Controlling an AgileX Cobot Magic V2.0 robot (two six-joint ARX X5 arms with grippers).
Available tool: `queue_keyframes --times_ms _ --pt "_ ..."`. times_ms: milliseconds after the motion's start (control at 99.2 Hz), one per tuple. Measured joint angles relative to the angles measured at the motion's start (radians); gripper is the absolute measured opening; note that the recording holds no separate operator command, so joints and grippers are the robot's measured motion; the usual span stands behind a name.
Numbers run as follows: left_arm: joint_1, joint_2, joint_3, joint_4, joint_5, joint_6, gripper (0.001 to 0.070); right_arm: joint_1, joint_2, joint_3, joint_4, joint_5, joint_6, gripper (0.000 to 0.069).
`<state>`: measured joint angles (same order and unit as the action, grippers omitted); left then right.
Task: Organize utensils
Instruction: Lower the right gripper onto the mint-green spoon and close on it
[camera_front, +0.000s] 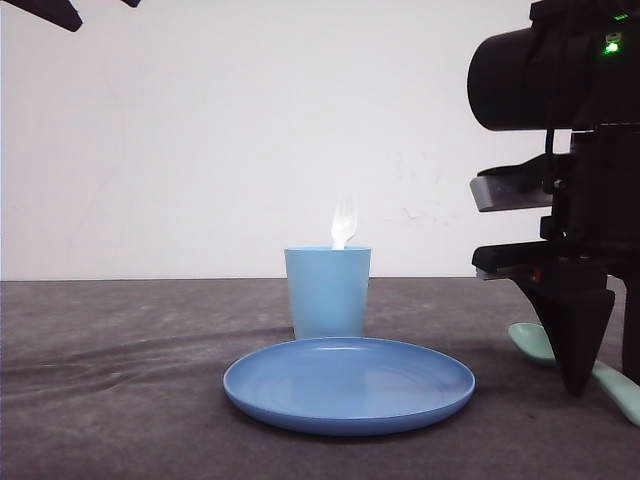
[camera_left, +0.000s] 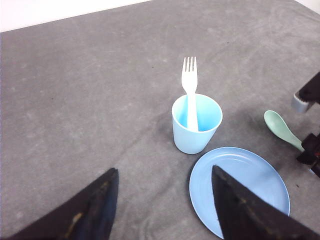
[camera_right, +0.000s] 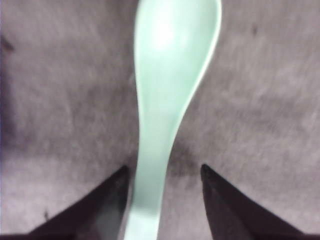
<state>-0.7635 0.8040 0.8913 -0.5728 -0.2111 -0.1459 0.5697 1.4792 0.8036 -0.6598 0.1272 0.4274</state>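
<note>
My right gripper (camera_right: 162, 200) is down at the grey table (camera_left: 90, 115), fingers apart on either side of the mint-green spoon (camera_right: 170, 90) handle, placed for a grasp not yet made. The round blue plate (camera_front: 349, 383) lies close beside it and could crowd the lift. Behind stands the light blue cup (camera_front: 327, 292), already holding the white fork (camera_left: 190, 85) upright. My left gripper (camera_left: 162, 210) hangs high, open.
</note>
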Motion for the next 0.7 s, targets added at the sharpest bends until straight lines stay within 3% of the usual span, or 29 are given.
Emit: queue_keyframes --times_ms 333,696 --pt "0.000 0.000 0.000 0.001 0.000 0.000 0.0355 0.006 -0.003 -0.009 0.028 -0.017 0.020 0.0271" --pt "0.000 0.000 0.000 0.001 0.000 0.000 0.0355 0.012 -0.003 -0.011 0.045 -0.030 0.024 0.0093"
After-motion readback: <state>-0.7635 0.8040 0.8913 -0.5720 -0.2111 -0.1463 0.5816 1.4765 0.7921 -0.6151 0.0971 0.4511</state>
